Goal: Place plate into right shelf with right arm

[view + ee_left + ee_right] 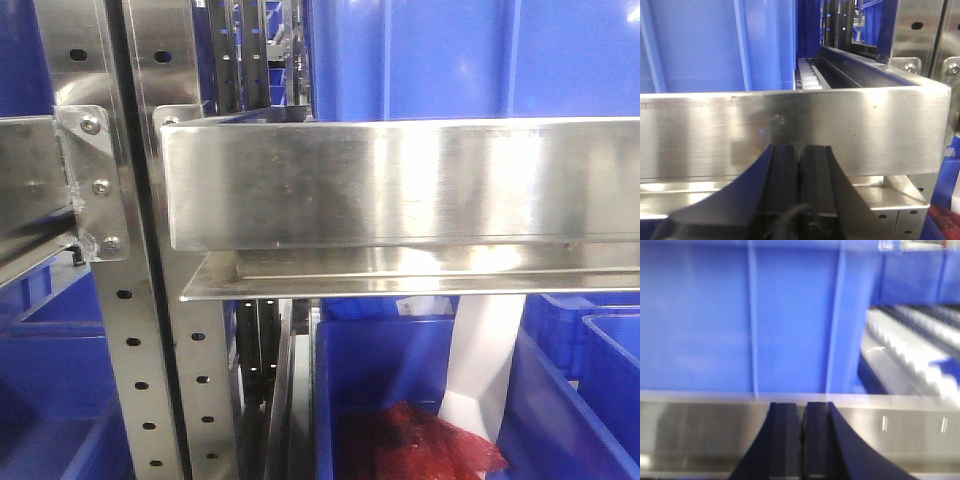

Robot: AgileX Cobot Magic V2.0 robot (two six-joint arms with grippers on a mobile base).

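Behind steel lip of right shelf (pixel 400 180), blue bin (pixel 740 315) cut off; writing unreadable. Left gripper (pixel 800 170) and right gripper (pixel 801 425) pressed together, empty. Plate unseen.

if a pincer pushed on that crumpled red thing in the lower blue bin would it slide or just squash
The crumpled red mesh-like bundle would probably squash: its wrinkled, uneven shape suggests something soft and floppy. It looks light for its size, so a push might also shift it along the smooth blue plastic bin. Its exact material is hard to tell.
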